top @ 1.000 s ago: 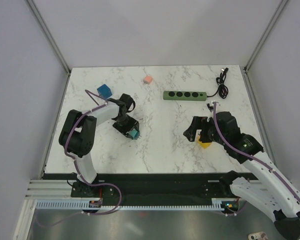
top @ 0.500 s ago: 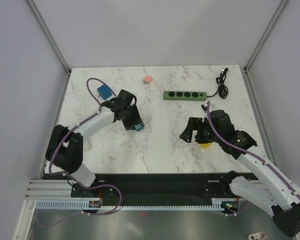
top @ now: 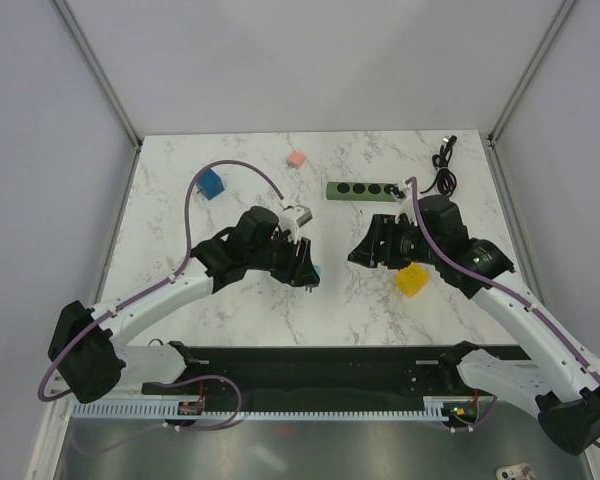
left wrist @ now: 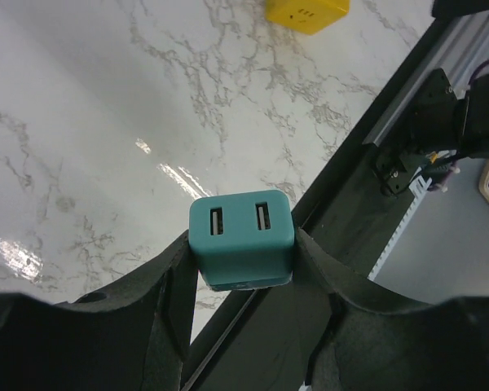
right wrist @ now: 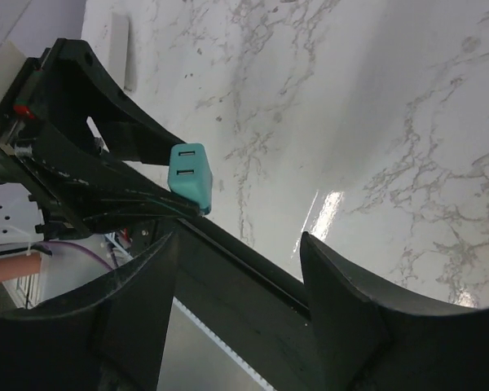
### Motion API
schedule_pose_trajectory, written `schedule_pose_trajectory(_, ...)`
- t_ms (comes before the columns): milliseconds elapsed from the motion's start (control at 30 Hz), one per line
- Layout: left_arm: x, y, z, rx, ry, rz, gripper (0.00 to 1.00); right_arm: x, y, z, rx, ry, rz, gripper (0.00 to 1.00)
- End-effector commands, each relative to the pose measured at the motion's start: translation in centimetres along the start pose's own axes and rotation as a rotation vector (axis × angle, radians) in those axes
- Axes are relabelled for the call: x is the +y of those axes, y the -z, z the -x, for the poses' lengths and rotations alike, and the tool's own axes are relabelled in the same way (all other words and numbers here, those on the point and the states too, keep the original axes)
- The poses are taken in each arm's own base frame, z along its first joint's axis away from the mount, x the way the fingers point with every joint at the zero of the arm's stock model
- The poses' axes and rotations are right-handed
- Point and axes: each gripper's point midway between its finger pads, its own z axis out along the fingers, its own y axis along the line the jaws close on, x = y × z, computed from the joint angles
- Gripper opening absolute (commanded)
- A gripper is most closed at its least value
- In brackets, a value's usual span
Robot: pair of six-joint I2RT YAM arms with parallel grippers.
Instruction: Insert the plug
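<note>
The plug (left wrist: 242, 239) is a teal cube with two slots on its face, and my left gripper (left wrist: 242, 252) is shut on it, one finger on each side. In the top view the plug (top: 311, 272) hangs over the middle of the table in my left gripper (top: 305, 268). My right gripper (top: 365, 252) faces it from the right, a short gap away. The right wrist view shows the right gripper (right wrist: 240, 244) open and empty, with the plug (right wrist: 189, 175) ahead of it. The green power strip (top: 368, 190) lies at the back of the table.
A yellow block (top: 412, 280) sits under my right arm and appears as the yellow block (left wrist: 308, 12) at the top of the left wrist view. A blue block (top: 211, 184) and a pink block (top: 296, 158) lie at the back left. A coiled black cable (top: 443, 170) lies beside the strip.
My left arm has swung the plug from the left side toward the table's middle. My right gripper has moved left, off the yellow block, and its jaws have narrowed somewhat.
</note>
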Motion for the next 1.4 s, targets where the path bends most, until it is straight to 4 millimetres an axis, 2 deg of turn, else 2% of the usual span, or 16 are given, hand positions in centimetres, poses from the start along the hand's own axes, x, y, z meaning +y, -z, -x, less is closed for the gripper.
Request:
schedule_pose_trajectory(0, -2.7, 0.8, 1.1, -0.074, -0.167, -0.091, 0.02, 3.1, 0.4, 0.7, 0.028, 0.021, 0.13, 0.68)
schedule_pose_trajectory(200, -5.3, 2.6, 1.4, -0.131, -0.235, -0.169, 0.02, 3.7, -0.7, -0.6, 0.126, -0.072, 0.17, 0.62)
schedule_pose_trajectory(333, -5.9, 2.6, 1.3, -0.132, -0.252, -0.181, 0.02, 5.6, -1.3, 0.1, 0.139, -0.147, 0.254, 0.58)
schedule_pose_trajectory(467, -6.5, 2.4, 1.2, -0.124, -0.275, -0.18, 0.02, 6.1, -1.7, 0.8, 0.118, -0.158, 0.262, 0.58)
schedule_pose_trajectory(567, -6.4, 2.3, 1.4, -0.127, -0.285, -0.158, 0.02, 6.4, -2.3, 0.4, 0.133, -0.159, 0.264, 0.57)
schedule_pose_trajectory(700, -6.1, 2.0, 1.4, -0.122, -0.287, -0.141, 0.02, 6.1, -3.1, -0.8, 0.163, -0.157, 0.24, 0.57)
schedule_pose_trajectory(933, -5.8, 1.3, 1.3, -0.104, -0.285, -0.127, 0.02, 7.0, -4.2, -3.2, 0.229, -0.105, 0.233, 0.58)
schedule_pose_trajectory(1100, -5.7, 1.6, 1.6, -0.116, -0.299, -0.112, 0.02, 5.2, -5.8, -4.8, 0.27, -0.064, 0.115, 0.56)
schedule_pose_trajectory(1367, -5.6, 1.6, 1.5, -0.111, -0.309, -0.102, 0.02, 4.9, -6.5, -5.8, 0.3, -0.035, 0.097, 0.5)
